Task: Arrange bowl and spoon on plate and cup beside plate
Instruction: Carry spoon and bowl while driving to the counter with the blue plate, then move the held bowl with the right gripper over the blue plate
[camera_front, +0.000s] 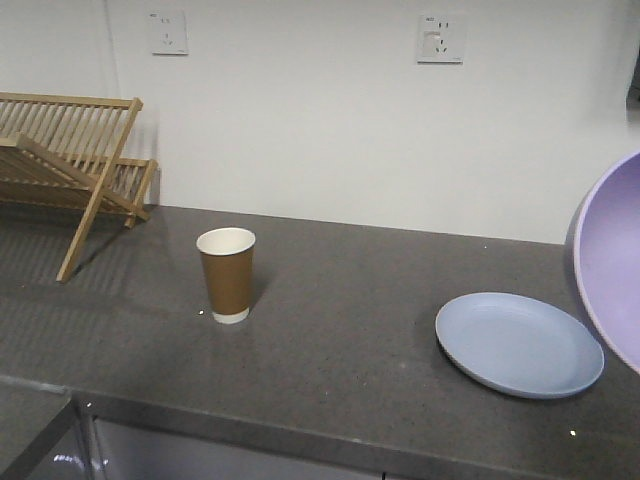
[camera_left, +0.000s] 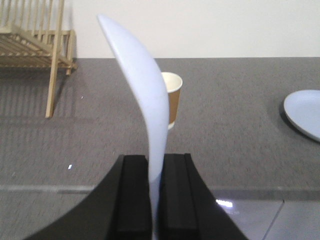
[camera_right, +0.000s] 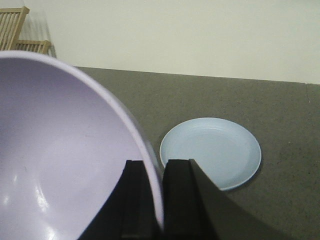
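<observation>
Grey speckled counter (camera_front: 330, 360) fills most of the front view. A wood rack (camera_front: 70, 160) stands at its far L end, by the wall.

The purple bowl (camera_right: 60, 165) is up in the air, off the counter, tipped on its side. It pokes in at the R edge of the front view, near the plate (camera_front: 518, 343) but not touching it. R gripper (camera_right: 154, 172) is clamped on the bowl's rim, 1 jaw inside the bowl & 1 outside.

The pale blue plate lies flat on the R part of the counter.

The brown paper cup (camera_front: 227, 273) stands upright, L of the middle, well apart from the plate. Its white inside shows at the top.

The spoon (camera_left: 145, 100) is the smallest thing, whitish. L gripper (camera_left: 155, 167) pinches it tight btwn both black jaws & holds it up off the counter. From the L wrist cam it shows edge-on, curving up & to the L. Can't tell which end is pinched. In that view the cup sits on the counter behind the spoon, partly hidden by it.
</observation>
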